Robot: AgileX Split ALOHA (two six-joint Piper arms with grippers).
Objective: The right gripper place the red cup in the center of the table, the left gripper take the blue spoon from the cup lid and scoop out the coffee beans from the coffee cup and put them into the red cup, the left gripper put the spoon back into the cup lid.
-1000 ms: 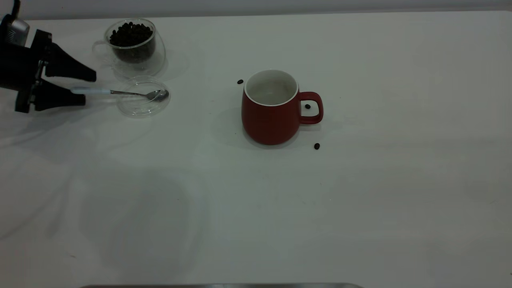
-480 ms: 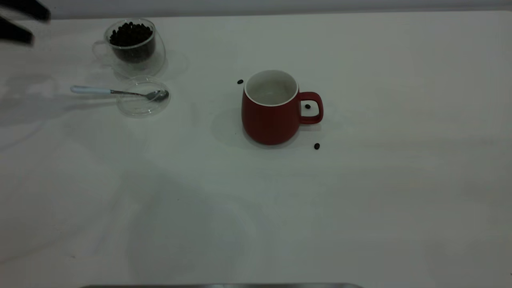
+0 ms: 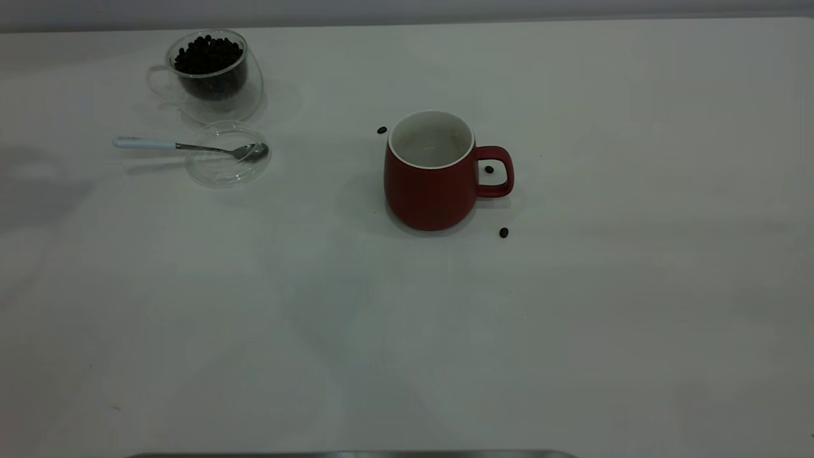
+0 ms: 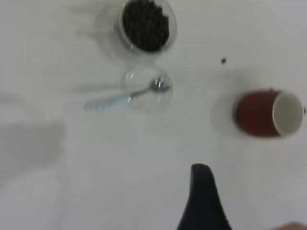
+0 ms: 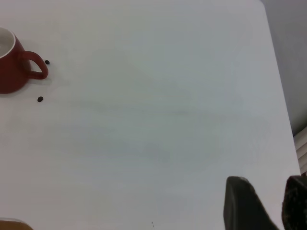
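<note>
The red cup [image 3: 429, 197] stands upright near the middle of the table [image 3: 572, 318], handle to the right; no beans show inside it. The blue spoon [image 3: 143, 144] lies with its bowl in the cup lid [image 3: 222, 170] at the far left. The coffee cup [image 3: 253, 83] behind the lid holds the coffee beans [image 3: 208, 54]. Neither gripper shows in the exterior view. In the left wrist view, high above the spoon [image 4: 110, 100] and the red cup [image 4: 256, 114], only one black finger [image 4: 204, 201] shows. My right gripper [image 5: 267, 184] is part shut and empty, far from the red cup [image 5: 9, 74].
Three loose beans lie on the table round the red cup: one behind it to the left [image 3: 381, 130], one inside the handle loop [image 3: 489, 169], one in front to the right [image 3: 503, 233]. A grey strip [image 3: 350, 454] runs along the front edge.
My left gripper was open beside the spoon's handle, then pulled away up and left, out of the exterior view. The spoon stays in the lid.
</note>
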